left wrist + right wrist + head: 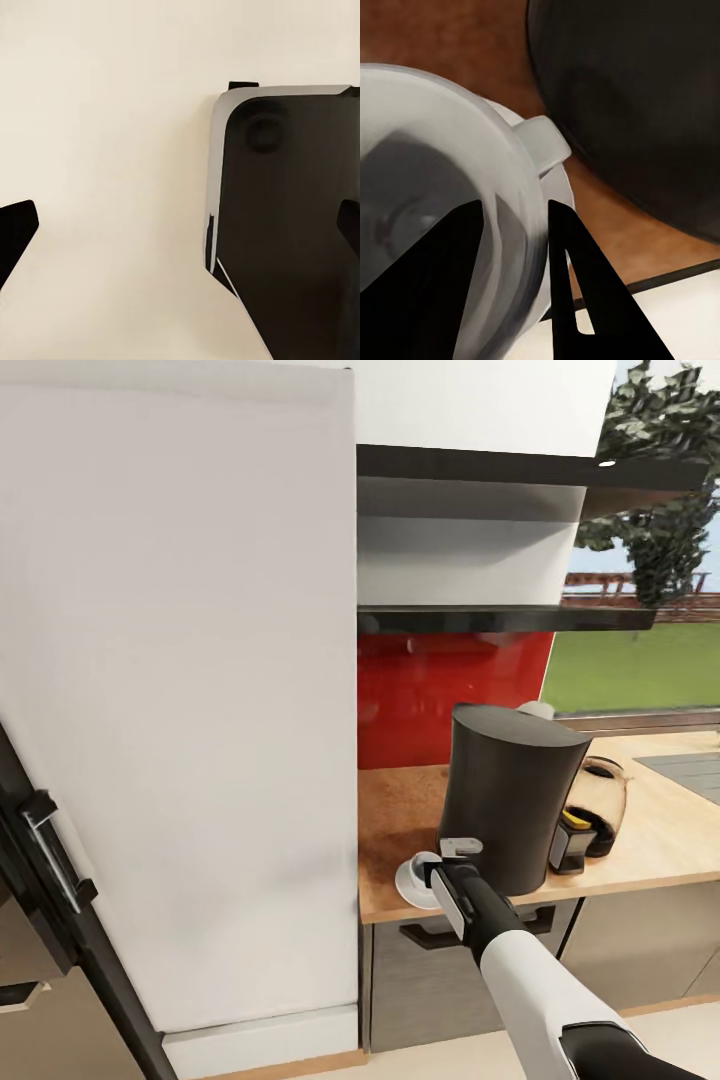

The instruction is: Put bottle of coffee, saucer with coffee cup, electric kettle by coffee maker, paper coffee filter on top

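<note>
The dark grey coffee maker (510, 790) (637, 90) stands on the tan kitchen countertop (670, 840). At its left foot, near the counter's front edge, the white coffee cup (424, 865) (435, 202) sits on the saucer (407, 886) (561, 186). My right gripper (452, 857) (514, 277) grips the cup's wall, one finger inside and one outside. A small dark bottle of coffee (568, 846) with a gold lid stands right of the machine, in front of the glass electric kettle (603, 805). The black kitchen shelf (500, 619) hangs above. My left gripper (180, 232) is open over pale floor.
A tall white cabinet (180, 690) walls off the counter's left end. A red backsplash (450, 685) runs behind the machine, and a sink (690, 770) lies at the far right. A dark appliance with a handle (45, 850) juts in at the left.
</note>
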Controlling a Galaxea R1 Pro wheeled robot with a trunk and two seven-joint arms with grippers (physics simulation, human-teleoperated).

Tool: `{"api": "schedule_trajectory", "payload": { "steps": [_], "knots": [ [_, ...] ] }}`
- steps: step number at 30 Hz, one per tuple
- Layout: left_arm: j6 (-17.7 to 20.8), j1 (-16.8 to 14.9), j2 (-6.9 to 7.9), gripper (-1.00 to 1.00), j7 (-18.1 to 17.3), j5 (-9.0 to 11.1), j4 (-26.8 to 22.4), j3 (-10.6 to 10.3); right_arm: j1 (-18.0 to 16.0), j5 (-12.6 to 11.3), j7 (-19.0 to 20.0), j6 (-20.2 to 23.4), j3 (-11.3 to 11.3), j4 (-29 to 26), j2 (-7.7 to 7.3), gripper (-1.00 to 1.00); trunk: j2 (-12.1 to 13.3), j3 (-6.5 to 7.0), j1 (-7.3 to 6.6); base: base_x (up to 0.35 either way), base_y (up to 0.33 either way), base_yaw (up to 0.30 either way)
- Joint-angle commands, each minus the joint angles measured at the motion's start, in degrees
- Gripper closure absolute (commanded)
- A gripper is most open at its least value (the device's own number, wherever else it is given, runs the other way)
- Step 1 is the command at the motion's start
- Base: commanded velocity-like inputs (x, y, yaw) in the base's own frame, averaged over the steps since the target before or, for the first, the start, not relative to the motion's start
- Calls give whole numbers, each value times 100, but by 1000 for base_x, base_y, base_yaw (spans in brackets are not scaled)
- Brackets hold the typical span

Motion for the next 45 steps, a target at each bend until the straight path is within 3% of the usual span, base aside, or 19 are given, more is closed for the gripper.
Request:
{"api": "schedule_trajectory", "payload": {
  "steps": [1,26,27,45],
  "knots": [
    [-25,-3,1,-100,16,-60,10,41,-1,3,-8,31,2,5,1,100,-4,-2,2,0,0,0],
    [-25,-3,9,-100,16,-60,10,40,-1,-95,-9,-136,-7,187,-7,100,-4,-2,2,22,0,0],
    [-25,-3,10,-100,16,-60,10,41,-1,-95,-9,-136,-7,188,-8,-100,-4,-2,2,0,0,0],
    [-25,0,18,-100,15,-60,10,41,-1,-111,-17,-128,-7,118,7,-100,-4,-2,2,0,0,0]
  ]
}}
